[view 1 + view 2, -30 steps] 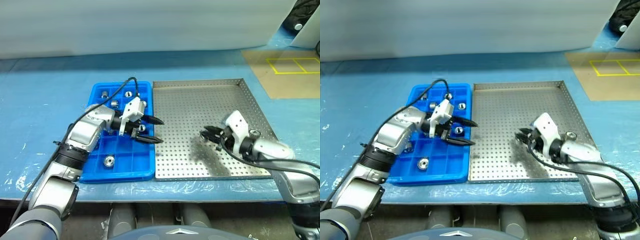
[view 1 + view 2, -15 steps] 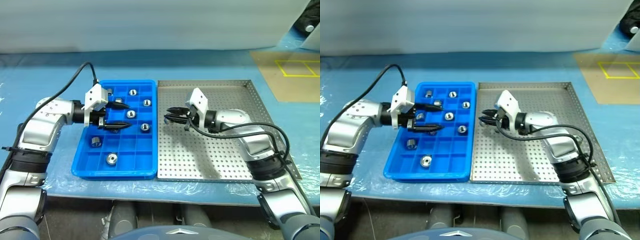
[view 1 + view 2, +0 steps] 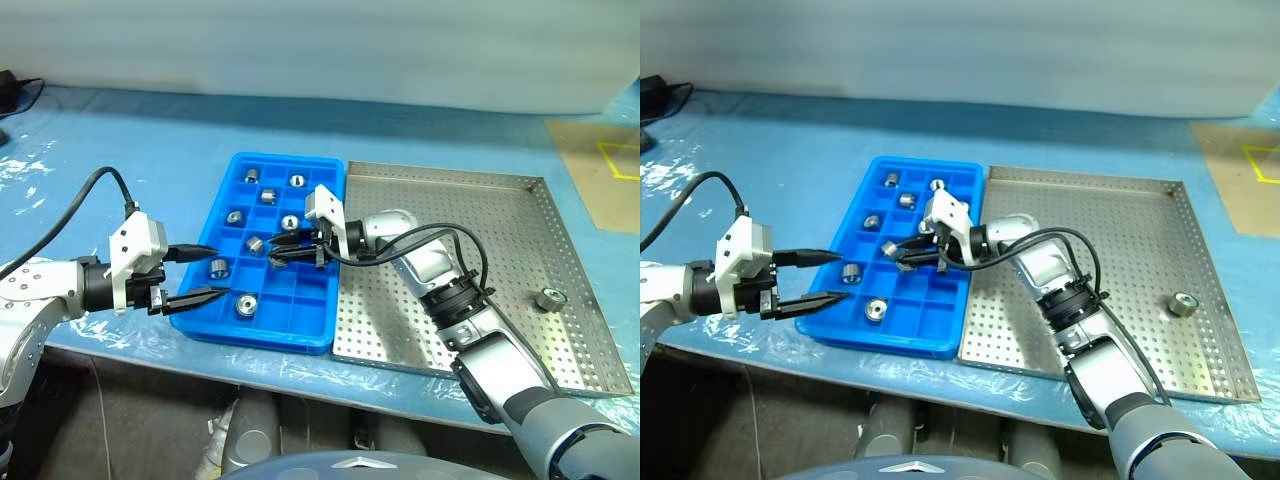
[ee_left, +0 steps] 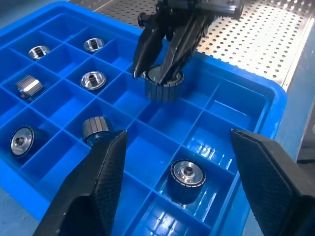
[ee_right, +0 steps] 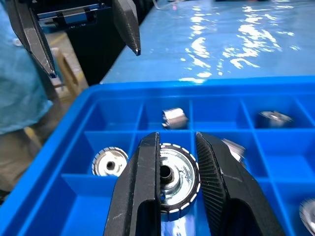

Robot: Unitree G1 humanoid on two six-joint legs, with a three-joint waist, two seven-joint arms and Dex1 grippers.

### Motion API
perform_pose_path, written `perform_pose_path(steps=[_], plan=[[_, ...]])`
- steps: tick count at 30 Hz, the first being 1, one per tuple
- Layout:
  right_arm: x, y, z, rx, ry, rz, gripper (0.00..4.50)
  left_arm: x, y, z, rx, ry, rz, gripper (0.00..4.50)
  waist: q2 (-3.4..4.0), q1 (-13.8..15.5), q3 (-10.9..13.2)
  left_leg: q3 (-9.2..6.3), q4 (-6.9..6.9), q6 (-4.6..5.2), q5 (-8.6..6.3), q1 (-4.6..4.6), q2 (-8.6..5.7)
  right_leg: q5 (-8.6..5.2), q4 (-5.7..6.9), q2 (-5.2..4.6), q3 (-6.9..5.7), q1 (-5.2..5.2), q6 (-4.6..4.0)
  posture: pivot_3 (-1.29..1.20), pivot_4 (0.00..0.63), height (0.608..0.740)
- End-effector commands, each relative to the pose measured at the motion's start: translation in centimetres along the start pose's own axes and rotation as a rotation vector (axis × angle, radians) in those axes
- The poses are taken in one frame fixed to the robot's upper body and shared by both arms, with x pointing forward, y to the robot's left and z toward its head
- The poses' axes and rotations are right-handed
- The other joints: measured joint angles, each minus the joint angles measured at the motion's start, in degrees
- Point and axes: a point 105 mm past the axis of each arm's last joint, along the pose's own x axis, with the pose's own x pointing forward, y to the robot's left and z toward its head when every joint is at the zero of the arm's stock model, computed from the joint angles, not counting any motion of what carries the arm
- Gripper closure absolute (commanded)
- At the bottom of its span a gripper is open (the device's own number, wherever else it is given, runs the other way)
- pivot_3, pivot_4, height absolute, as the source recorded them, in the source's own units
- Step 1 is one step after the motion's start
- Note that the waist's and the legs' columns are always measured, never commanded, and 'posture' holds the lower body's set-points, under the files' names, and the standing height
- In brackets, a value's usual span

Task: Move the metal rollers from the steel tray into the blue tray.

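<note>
The scene is bright and evenly lit from above, with no harsh shadows. Only a soft, dim shade lies on the steel tray (image 3: 470, 250) under the right arm. The plastic sheet over the desk (image 3: 120, 150) throws white glare in patches, strongest in the right wrist view, where the far sheet is blown out and soft. The blue tray (image 4: 236, 105) shows small wet-looking highlights on its cell floors. In the right wrist view the near black fingers (image 5: 142, 196) and the held roller are crisp, the rollers (image 4: 187, 173) in the tray blurred. Head views are sharp — their far wall is pale and hazy.
</note>
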Motion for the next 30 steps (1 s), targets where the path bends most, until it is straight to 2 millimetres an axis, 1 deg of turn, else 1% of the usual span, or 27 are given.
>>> perform_pose_path(steps=[1,5,7,9,10,13,15,16,18,20,24,25,27,29,30], plan=[[0.5,-0.2,0.7,-0.059,-0.007,0.034,3.83,-0.4,-0.2,1.2,0.035,-0.025,0.043,0.99,0.0,0.4,0.0,-0.01,0.0,0.0,0.0,0.0,0.0,0.0,0.0,0.0,0.0,0.0,0.0,0.38,0.15,0.74],[0.0,-0.8,0.0,-0.079,0.013,0.006,3.83,-0.3,-0.2,1.3,0.037,-0.028,0.05,0.99,0.0,1.0,0.0,-0.04,0.0,-0.01,0.0,-0.05,-0.01,0.0,0.0,0.0,0.0,-0.02,0.0,0.37,0.15,0.74],[-0.3,-1.0,-0.4,-0.062,0.017,-0.003,3.83,-0.3,0.0,1.4,0.037,-0.03,0.051,0.99,0.0,1.2,0.0,-0.04,0.0,-0.01,0.01,-0.05,-0.01,0.0,0.0,0.01,0.0,-0.05,0.01,0.36,0.15,0.74],[-0.6,-0.9,-0.6,-0.045,0.014,0.0,3.11,-0.1,0.1,1.4,0.04,-0.031,0.044,0.99,0.0,1.2,0.0,-0.04,0.0,-0.04,0.02,-0.08,0.0,0.0,0.01,0.02,0.0,-0.07,0.01,0.35,0.15,0.74],[-0.7,-0.8,-0.7,-0.044,0.015,0.003,2.93,0.1,0.2,1.4,0.041,-0.032,0.038,0.99,0.0,1.2,0.0,-0.04,0.0,-0.04,0.02,-0.09,-0.01,0.0,0.01,0.04,0.0,-0.09,0.01,0.34,0.15,0.74],[-0.9,-0.7,-0.9,-0.017,0.03,-0.007,1.96,0.6,0.5,1.7,0.051,-0.041,0.018,0.99,-0.01,1.3,0.0,-0.04,0.0,-0.06,0.03,-0.09,-0.01,0.0,0.02,0.04,0.0,-0.1,0.01,0.33,0.15,0.74],[-1.2,-0.6,-0.8,-0.02,0.028,-0.017,1.96,1.0,0.8,1.8,0.059,-0.049,0.002,0.99,-0.01,1.3,0.0,-0.05,0.0,-0.1,0.06,-0.09,-0.01,0.0,0.04,0.04,0.0,-0.09,0.01,0.33,0.15,0.74],[-1.4,-0.8,-0.7,-0.026,0.026,-0.034,1.96,1.3,0.9,1.9,0.06,-0.053,-0.007,0.99,-0.01,1.3,0.0,-0.05,0.0,-0.11,0.07,-0.09,-0.01,0.0,0.04,0.05,0.0,-0.09,0.01,0.26,0.15,0.74],[-1.8,-1.2,-0.8,-0.033,0.03,-0.075,1.96,1.8,1.1,1.9,0.069,-0.058,-0.027,0.99,-0.01,1.1,0.0,-0.05,0.01,-0.24,0.15,-0.09,-0.02,0.0,0.06,0.05,0.01,-0.11,0.01,0.26,0.15,0.74],[-2.7,-1.5,-0.5,-0.035,0.024,-0.116,1.96,2.5,1.4,2.1,0.077,-0.069,-0.046,0.99,-0.01,0.8,0.0,-0.04,0.04,-0.29,0.18,-0.08,-0.02,0.01,0.1,0.05,0.02,-0.12,0.02,0.19,0.15,0.74],[-6.1,-2.9,0.6,-0.009,-0.019,-0.265,1.96,4.8,2.1,3.1,0.092,-0.138,-0.099,0.99,-0.02,0.6,0.0,0.01,0.15,-0.34,0.21,-0.13,-0.05,0.01,0.14,0.06,0.02,-0.07,0.03,0.08,0.15,0.74],[-7.2,-3.3,0.6,0.002,-0.019,-0.308,1.96,5.5,2.4,3.3,0.094,-0.154,-0.111,0.99,-0.02,0.2,0.0,0.08,0.27,-0.33,0.2,-0.16,-0.04,0.03,0.17,0.07,0.02,-0.04,0.04,0.03,0.15,0.74],[-10.6,-4.2,-0.1,0.037,-0.007,-0.456,1.96,7.5,2.5,3.6,0.106,-0.18,-0.17,0.99,-0.04,-0.3,0.0,0.13,0.37,-0.32,0.2,-0.14,-0.07,0.08,0.17,0.06,0.08,0.03,0.13,-0.03,0.15,0.74],[-12.5,-4.5,-0.4,0.05,0.006,-0.537,1.96,8.7,2.5,3.8,0.117,-0.193,-0.212,0.99,-0.05,-1.0,-0.1,0.23,0.41,-0.33,0.2,-0.1,-0.09,0.12,0.17,0.06,0.13,0.11,0.18,-0.06,0.15,0.74],[-13.3,-4.5,-0.7,0.049,0.018,-0.571,1.96,9.3,2.4,3.9,0.119,-0.202,-0.228,0.99,-0.06,-1.7,-0.1,0.24,0.45,-0.32,0.2,-0.1,-0.09,0.12,0.18,0.06,0.14,0.11,0.19,-0.13,0.15,0.74]])
